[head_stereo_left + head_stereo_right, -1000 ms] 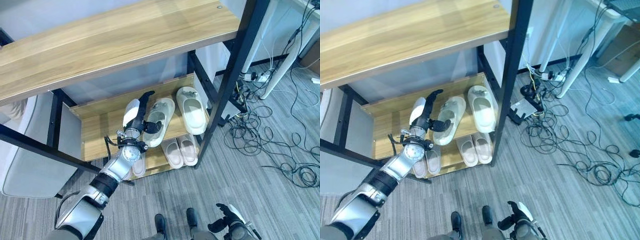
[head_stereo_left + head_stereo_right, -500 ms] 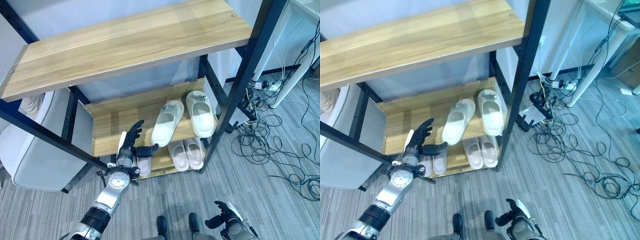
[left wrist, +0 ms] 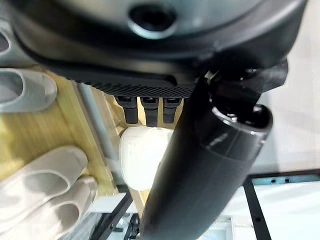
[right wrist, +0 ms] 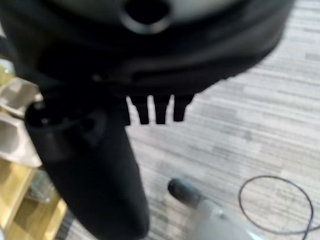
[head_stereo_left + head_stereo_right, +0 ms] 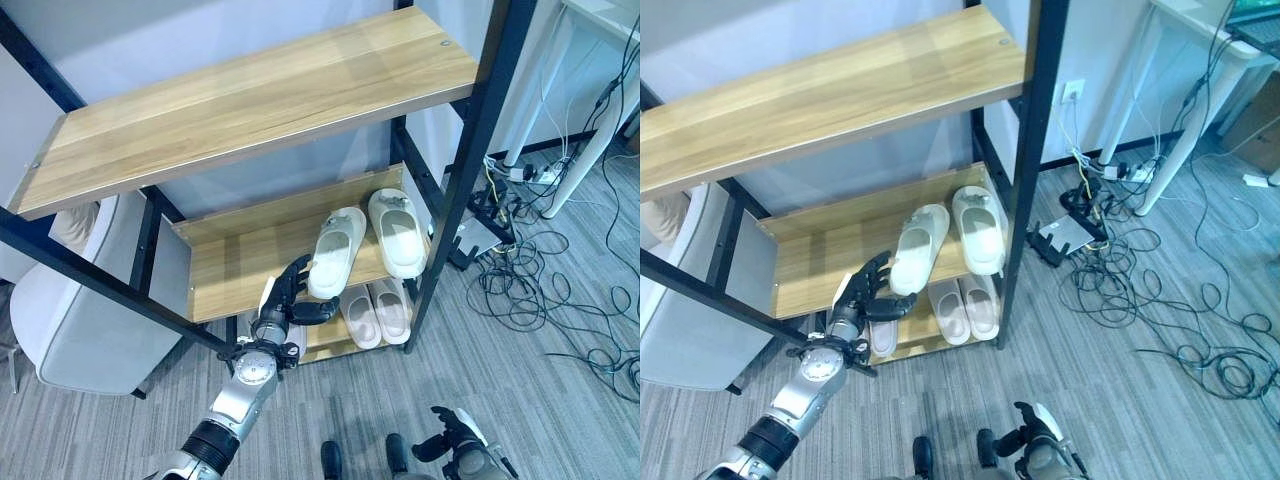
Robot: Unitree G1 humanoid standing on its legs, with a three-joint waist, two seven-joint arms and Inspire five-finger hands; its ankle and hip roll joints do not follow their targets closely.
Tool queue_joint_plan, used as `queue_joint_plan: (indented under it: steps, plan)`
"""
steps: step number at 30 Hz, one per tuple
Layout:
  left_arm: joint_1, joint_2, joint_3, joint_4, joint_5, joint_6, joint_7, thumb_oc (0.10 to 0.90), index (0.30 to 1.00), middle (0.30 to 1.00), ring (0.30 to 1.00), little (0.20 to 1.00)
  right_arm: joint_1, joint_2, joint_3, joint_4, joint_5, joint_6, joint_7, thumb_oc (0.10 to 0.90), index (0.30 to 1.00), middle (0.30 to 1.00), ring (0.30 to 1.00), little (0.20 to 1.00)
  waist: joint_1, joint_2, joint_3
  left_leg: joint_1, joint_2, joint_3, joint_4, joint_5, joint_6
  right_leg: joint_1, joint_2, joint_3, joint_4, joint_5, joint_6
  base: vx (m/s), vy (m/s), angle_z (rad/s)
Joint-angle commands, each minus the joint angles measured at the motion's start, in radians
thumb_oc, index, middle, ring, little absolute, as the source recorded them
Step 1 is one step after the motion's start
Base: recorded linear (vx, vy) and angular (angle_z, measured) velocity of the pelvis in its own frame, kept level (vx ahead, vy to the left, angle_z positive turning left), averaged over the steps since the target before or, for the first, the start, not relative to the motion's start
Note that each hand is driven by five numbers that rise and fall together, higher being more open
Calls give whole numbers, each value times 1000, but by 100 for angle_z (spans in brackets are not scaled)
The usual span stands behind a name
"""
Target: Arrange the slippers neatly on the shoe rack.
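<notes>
My left hand (image 5: 288, 300) hovers empty, fingers spread, just off the heel of the skewed pale slipper (image 5: 334, 251) on the rack's middle shelf (image 5: 235, 250), so next I judge it needs nudging parallel to its mate (image 5: 398, 231); my right hand (image 5: 447, 441) hangs low, fingers loosely curled.

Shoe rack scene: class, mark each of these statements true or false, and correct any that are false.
1. Two pale slippers lie on the middle shelf of the shoe rack. True.
2. The left hand grips one of those slippers. False: its fingers are spread open at the shelf's front edge, holding nothing.
3. The top shelf carries a pair of slippers. False: its wooden board is bare.
4. More pale slippers sit on the lowest shelf. True.
5. The right hand hangs low, near the grey floor. True.
6. The floor to the right of the rack is free of cables. False: loose cables lie tangled across it.
</notes>
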Motion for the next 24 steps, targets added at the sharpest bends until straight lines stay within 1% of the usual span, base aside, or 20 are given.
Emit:
queue_joint_plan:
  steps: [1,5,11,19,24]
  plan:
    - [-108,-35,-19,25,-18,-79,-22,800,900,900,900,900,-38,-9,10,21,18,-6,-26,800,900,900,900,900,-1,-40,-30,10,-20,-10,3,-99,-26,-39,-57,-19,25,-62,65,0,0,0]
    - [-130,-51,-50,24,-30,-75,-28,800,900,900,900,900,-52,-7,19,19,22,-4,-25,800,900,900,900,900,-10,-31,-25,7,-20,-3,3,-99,-25,-52,-59,-8,28,-58,66,-2,2,-3]
    - [-172,-73,-85,23,-38,-75,-29,800,900,900,900,900,-53,-3,27,26,26,-5,-30,800,900,900,900,900,-16,-30,-24,4,-19,7,3,-102,-23,-61,-55,4,29,-56,67,6,-7,-9]
    - [-240,-97,-123,25,-52,-79,-11,800,900,900,900,900,-47,13,40,34,35,-7,-40,800,900,900,900,900,-24,-39,-31,7,-16,4,3,-106,-23,-54,-50,3,27,-62,64,7,-12,0]
    - [-261,-85,-120,12,-36,-78,-6,800,900,900,900,900,-48,19,43,32,37,-11,-45,800,900,900,900,900,-22,-47,-35,13,-11,0,3,-108,-25,-45,-46,-6,25,-65,63,4,-20,0]
